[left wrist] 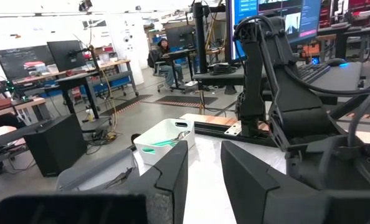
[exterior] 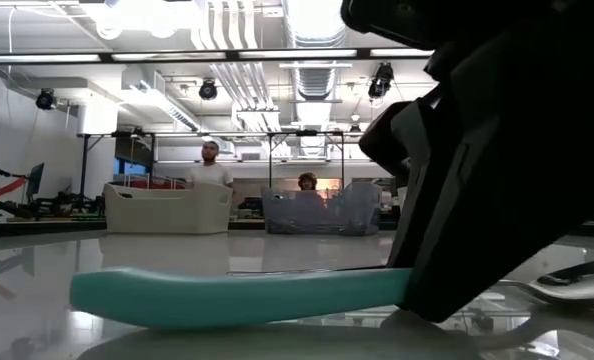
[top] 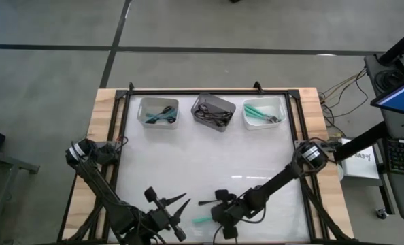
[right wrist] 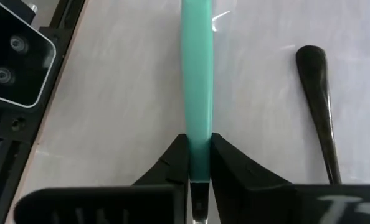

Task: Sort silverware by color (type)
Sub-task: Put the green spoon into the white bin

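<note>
- Down at the table's near edge, a little right of its middle, the right gripper [right wrist: 199, 165] has its two fingers pinched tight on the teal-handled spoon [right wrist: 197, 74].
- Seen from the right wrist, the teal handle runs straight out from between the fingertips [right wrist: 172, 163], which press on both of its sides.
- From table height, that handle [exterior: 237, 296] lies nearly level just above the white surface, and the dark gripper body covers its right end.
- A black spoon [top: 209, 201] lies flat on the table just beside the held one, apart from it; only its handle [right wrist: 320, 109] shows at the right wrist.
- The left gripper [top: 177, 206] hovers near the same near edge, left of the middle, with its fingers spread and nothing between them [left wrist: 203, 180].
- Along the far edge stand three small bins in a row: the left bin [top: 147, 103] holds a few black and teal pieces, the middle grey bin [top: 203, 102] holds dark ones, and the right bin [top: 279, 104] holds teal-handled ones.
- Beyond the table, two people [exterior: 212, 165] are in the room behind the bins.
</note>
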`<action>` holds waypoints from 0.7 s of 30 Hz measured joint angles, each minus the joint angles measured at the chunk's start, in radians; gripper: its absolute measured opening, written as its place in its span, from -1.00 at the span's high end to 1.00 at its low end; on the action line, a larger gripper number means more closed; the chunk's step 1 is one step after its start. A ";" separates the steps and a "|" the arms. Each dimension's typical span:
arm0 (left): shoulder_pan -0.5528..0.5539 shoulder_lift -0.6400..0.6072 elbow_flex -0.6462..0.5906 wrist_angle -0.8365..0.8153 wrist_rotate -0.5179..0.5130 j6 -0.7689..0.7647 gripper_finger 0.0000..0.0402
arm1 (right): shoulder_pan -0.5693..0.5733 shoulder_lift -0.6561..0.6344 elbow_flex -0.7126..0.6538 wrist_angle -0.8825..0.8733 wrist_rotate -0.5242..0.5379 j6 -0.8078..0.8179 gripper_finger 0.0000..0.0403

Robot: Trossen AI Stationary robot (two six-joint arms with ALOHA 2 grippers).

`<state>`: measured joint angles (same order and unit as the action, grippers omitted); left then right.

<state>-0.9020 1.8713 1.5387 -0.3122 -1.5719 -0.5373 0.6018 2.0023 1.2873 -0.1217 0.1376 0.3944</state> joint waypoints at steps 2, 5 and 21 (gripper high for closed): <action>0.000 0.000 0.000 0.000 0.000 0.000 0.60 | -0.002 -0.010 -0.001 -0.004 -0.037 0.000 0.86; 0.000 0.000 0.000 0.000 0.000 0.000 0.60 | 0.001 -0.045 -0.004 -0.043 -0.079 0.000 0.86; -0.002 0.000 -0.002 -0.004 0.000 0.011 0.60 | -0.081 -0.431 -0.012 -0.607 0.056 -0.046 0.86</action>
<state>-0.9035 1.8713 1.5364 -0.3158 -1.5715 -0.5264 0.5205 1.5714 1.2755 -0.7286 0.1940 0.3480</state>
